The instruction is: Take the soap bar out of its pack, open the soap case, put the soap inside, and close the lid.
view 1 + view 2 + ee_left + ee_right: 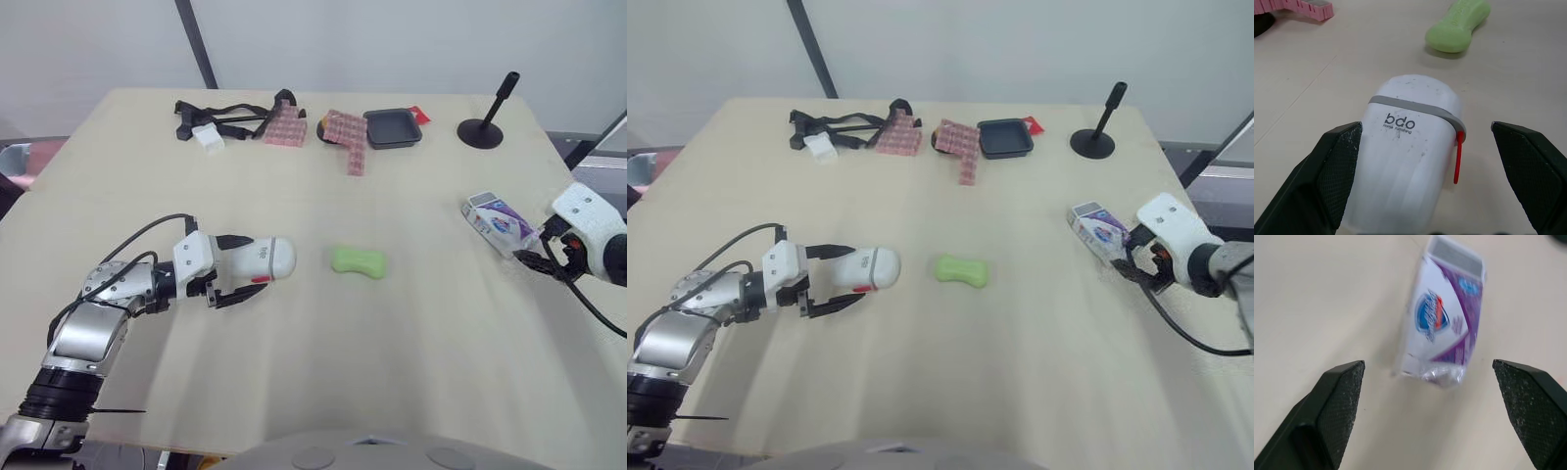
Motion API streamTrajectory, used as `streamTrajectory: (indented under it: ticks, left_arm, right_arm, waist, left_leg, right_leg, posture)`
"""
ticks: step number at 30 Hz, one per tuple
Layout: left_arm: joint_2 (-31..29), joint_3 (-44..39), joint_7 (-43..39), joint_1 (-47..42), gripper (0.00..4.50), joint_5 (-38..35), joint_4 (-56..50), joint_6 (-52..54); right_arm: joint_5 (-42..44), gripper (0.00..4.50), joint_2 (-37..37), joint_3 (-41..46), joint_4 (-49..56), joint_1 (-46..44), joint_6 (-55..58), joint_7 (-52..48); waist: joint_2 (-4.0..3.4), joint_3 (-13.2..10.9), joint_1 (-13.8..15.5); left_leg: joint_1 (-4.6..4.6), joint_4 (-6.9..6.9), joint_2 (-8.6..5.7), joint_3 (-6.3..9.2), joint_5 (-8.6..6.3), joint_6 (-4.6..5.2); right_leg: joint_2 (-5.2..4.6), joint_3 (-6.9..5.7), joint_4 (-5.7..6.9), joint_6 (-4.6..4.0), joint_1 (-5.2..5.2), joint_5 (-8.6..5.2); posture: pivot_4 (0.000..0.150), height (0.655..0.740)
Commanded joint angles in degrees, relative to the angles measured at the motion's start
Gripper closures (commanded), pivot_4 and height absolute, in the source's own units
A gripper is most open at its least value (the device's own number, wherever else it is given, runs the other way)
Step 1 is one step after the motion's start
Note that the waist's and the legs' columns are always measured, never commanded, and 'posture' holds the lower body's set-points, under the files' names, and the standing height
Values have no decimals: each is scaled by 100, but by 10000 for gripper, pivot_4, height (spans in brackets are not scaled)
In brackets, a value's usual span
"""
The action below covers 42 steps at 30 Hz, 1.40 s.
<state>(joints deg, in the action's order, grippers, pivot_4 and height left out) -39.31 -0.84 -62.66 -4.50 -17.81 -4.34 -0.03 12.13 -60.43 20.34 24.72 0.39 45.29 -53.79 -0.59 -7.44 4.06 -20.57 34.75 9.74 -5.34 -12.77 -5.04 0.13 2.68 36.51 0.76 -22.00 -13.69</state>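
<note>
The green soap bar lies bare on the table's middle. A white soap case with a grey band and a red tab lies on its side to the left of it. My left gripper is open around the case, one finger on each side, and the case sits between the pads without being squeezed. At the right, the white-and-purple soap pack lies on the table. My right gripper is open just behind the pack, not touching it.
Along the table's far edge lie a black strap bundle, pink patterned pieces, a small black tray and a black stand. The table's right edge runs close to my right gripper.
</note>
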Motion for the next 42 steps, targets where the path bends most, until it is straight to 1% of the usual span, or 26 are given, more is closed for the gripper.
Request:
streamTrajectory:
  ticks: [1,3,5,7,11,14,20,24,29,33,42]
  left_arm:
    - [-138,-251,-44,31,0,-156,-111,-27]
    - [-211,-376,-70,102,0,-252,-134,41]
    - [-178,-545,6,80,0,-538,-217,319]
    - [-153,-631,63,20,0,-718,-245,520]
    - [-375,-801,-105,96,0,-739,-243,538]
    - [-453,-898,-77,100,0,-680,-131,471]
    - [-624,-1038,-282,98,0,-692,243,456]
    - [-683,-1258,-379,152,0,-881,367,543]
    - [-661,-1089,-475,123,0,-633,577,365]
    - [-606,-681,-631,-179,0,-274,921,14]
    - [-310,168,-1038,-1213,0,460,2219,-960]
  right_arm:
    - [426,124,-111,389,340,-58,-807,-598]
    - [965,124,249,-30,589,-595,-1000,-706]
    - [1239,124,739,-543,572,-1139,-1227,-675]
    - [1297,124,1010,-865,455,-1413,-1396,-689]
    - [1817,124,1575,-1472,388,-1674,-1420,-957]
    - [1895,124,1851,-1710,357,-1728,-1463,-907]
    - [1616,124,2570,-2354,8,-1958,-1737,-506]
    - [1227,124,2794,-2719,-492,-2232,-2087,-428]
    - [1105,124,3015,-2906,-808,-2497,-2250,-372]
    - [1014,124,3062,-3018,-847,-2485,-2342,-393]
    - [925,124,3087,-3065,-726,-2320,-2344,-184]
  waist:
    - [1,1,-32]
    - [6,4,-99]
    - [8,5,-145]
    - [8,5,-136]
    - [16,9,-99]
    - [16,9,-90]
    - [19,11,-125]
    - [21,12,-136]
    - [21,12,-123]
    - [22,13,-88]
    - [26,15,-101]
  left_leg:
    - [1,1,0,0,1,2]
    - [3,2,1,0,2,5]
    - [7,4,1,0,5,10]
    - [5,8,2,1,7,13]
    - [0,6,-5,1,9,16]
    - [-9,6,-5,3,9,16]
    - [-6,7,-5,3,9,12]
    - [-4,6,-17,3,11,10]
    - [-6,5,-20,3,10,10]
    - [-4,6,-19,5,10,10]
    - [-4,6,-21,5,10,9]
  right_leg:
    - [0,0,2,0,0,0]
    - [0,-1,5,-1,1,0]
    - [1,0,14,-2,0,0]
    - [1,-4,20,-3,-1,-1]
    - [-6,-7,14,-3,-3,-1]
    - [-5,-10,12,-3,-9,-1]
    - [-5,-10,17,-3,-13,-1]
    - [-4,-12,18,-3,-14,-1]
    - [-5,-14,14,-2,-14,0]
    - [-6,-17,12,-2,-14,0]
    - [-4,-15,18,-2,-13,0]
  posture:
    - [1500,7400]
    - [1500,7400]
    - [1500,7400]
    - [1500,7400]
    - [1500,7400]
    - [1500,7400]
    - [1500,7400]
    - [1500,7400]
    - [1500,7400]
    - [1500,7400]
    - [1500,7400]
